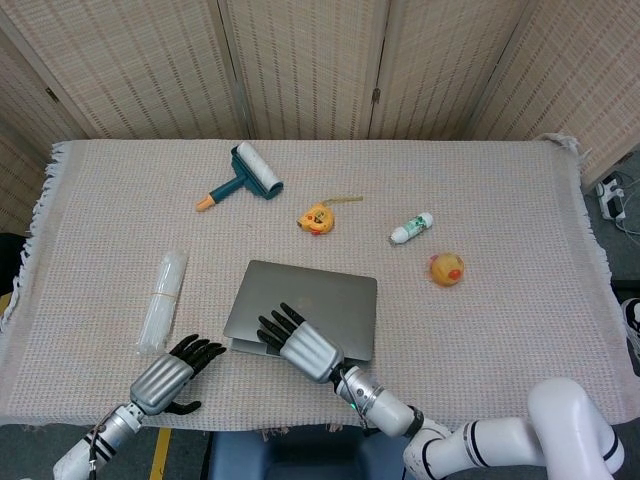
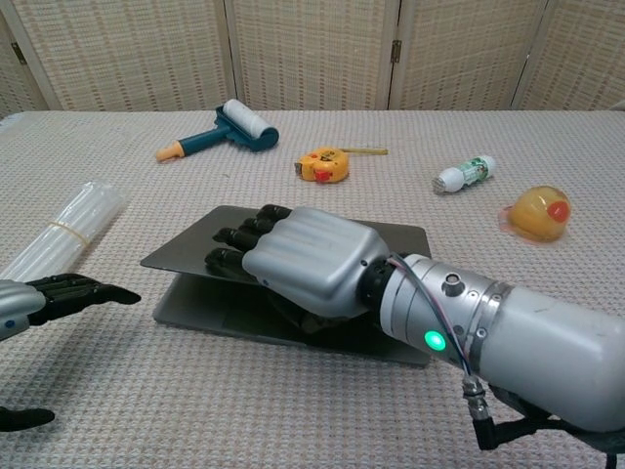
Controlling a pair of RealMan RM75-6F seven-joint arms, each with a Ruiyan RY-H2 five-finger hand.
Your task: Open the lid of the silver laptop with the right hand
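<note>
Under the right hand (image 2: 298, 262), silver laptop (image 1: 320, 300), lid slightly raised

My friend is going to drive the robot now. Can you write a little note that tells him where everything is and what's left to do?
Right hand: holds the front edge of the silver laptop's lid, fingers on top.
Left hand: open, holds nothing, beside the laptop's front left corner, not touching it.
Laptop: near the table's front edge, in the middle.
Done: the lid is raised a crack above the base.
Left: swing the lid up until it is fully open.
</note>
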